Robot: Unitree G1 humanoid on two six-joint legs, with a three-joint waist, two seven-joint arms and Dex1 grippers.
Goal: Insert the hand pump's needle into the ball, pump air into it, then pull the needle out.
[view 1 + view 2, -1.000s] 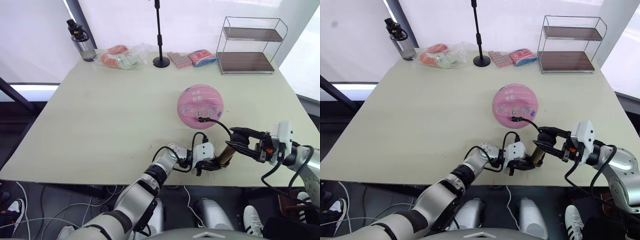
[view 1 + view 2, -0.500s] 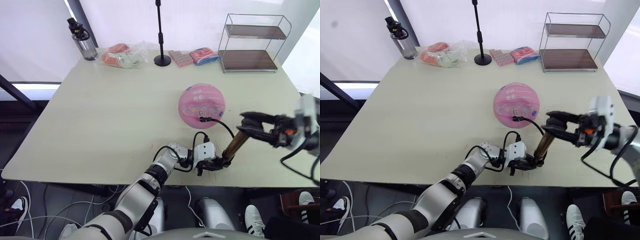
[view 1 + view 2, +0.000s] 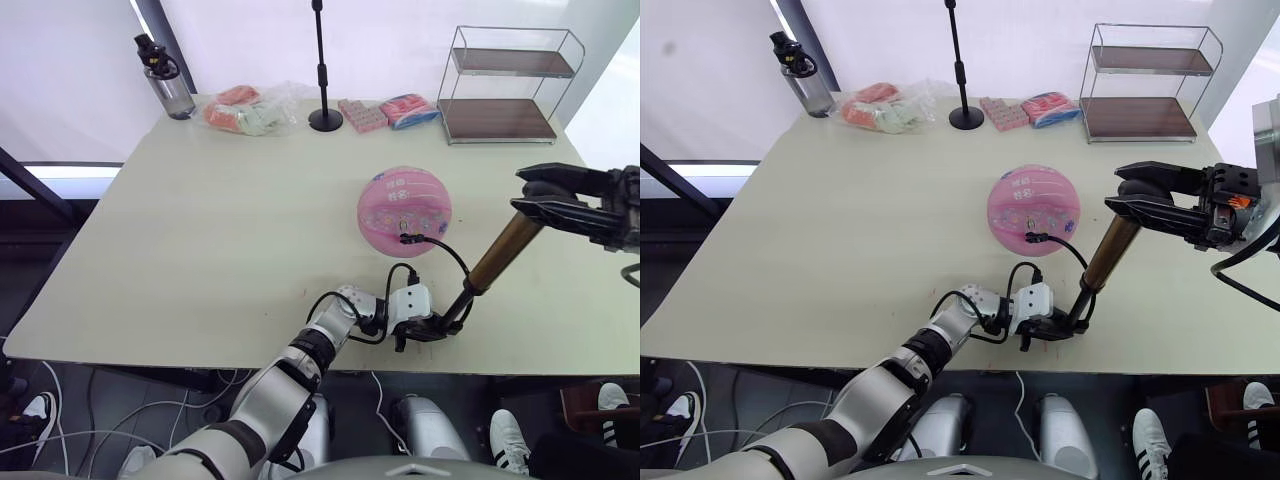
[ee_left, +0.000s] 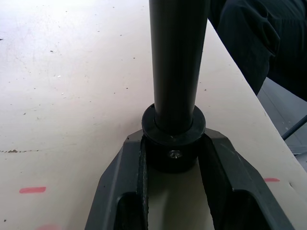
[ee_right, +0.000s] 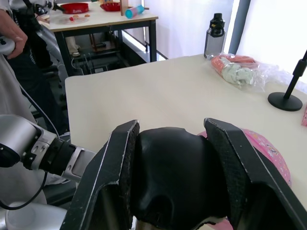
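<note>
The pink ball (image 3: 404, 208) rests right of the table's middle. A small black fitting (image 3: 403, 238) with the needle sits against its near side, and the thin black hose (image 3: 447, 256) loops from it back to the hand pump. The hand pump (image 3: 498, 252) slants up to the right, its bronze barrel raised on a thin black rod (image 3: 458, 305). My left gripper (image 3: 432, 327) lies at the near table edge, shut on the pump's black lower collar (image 4: 173, 148). Up at the right, my right gripper (image 3: 535, 192) is shut on the black handle (image 5: 172, 179).
Along the far edge stand a water bottle (image 3: 160, 82), bagged snacks (image 3: 245, 113), a black pole stand (image 3: 322, 118), pink packets (image 3: 385, 114) and a wire two-tier shelf (image 3: 510, 88). A person (image 5: 12, 36) stands by another table in the right wrist view.
My right gripper has risen up and to the right with the handle, drawing the pump out longer and steeper. The left gripper, ball and hose have stayed put.
</note>
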